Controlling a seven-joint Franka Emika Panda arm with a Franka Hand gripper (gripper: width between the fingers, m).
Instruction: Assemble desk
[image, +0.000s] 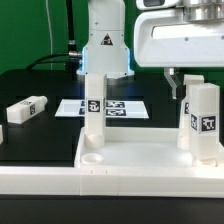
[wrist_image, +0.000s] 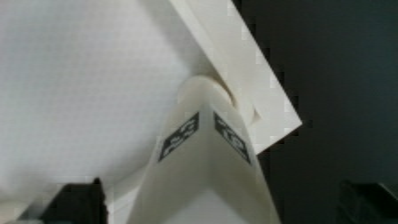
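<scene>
At the exterior view's left, 1 loose leg (image: 25, 108) lies on its side on the black table, well apart from everything else, apparently waiting its turn. Moving rightward, the marker board (image: 125, 107) lies flat behind the work. In front of it the standing leg (image: 93, 108) is upright in the far corner of the tabletop (image: 135, 152) on that side, tag facing the camera, which suggests it is already seated in its socket. The tabletop lies rim up against the white rail (image: 40, 180) along the near edge, probably so that it cannot slide while legs are pressed or turned into its corners. At the exterior view's right, the corner leg (image: 203, 122) stands upright at the tabletop's far corner on that side, and the gripper (image: 195, 85) hangs straight down over the top of the nearer leg there, 1 dark finger showing just beside the leg. In the wrist view this leg runs from between the fingertips (wrist_image: 75, 200) to a round socket (wrist_image: 210, 95) at the tray's corner. Dark table shows between the leg and 1 fingertip, so the jaws look spread around the leg rather than pinching it. I judge that it is being seated or regripped here. All 4 legs show, and the 4th stands nearer the camera at the exterior view's right.
</scene>
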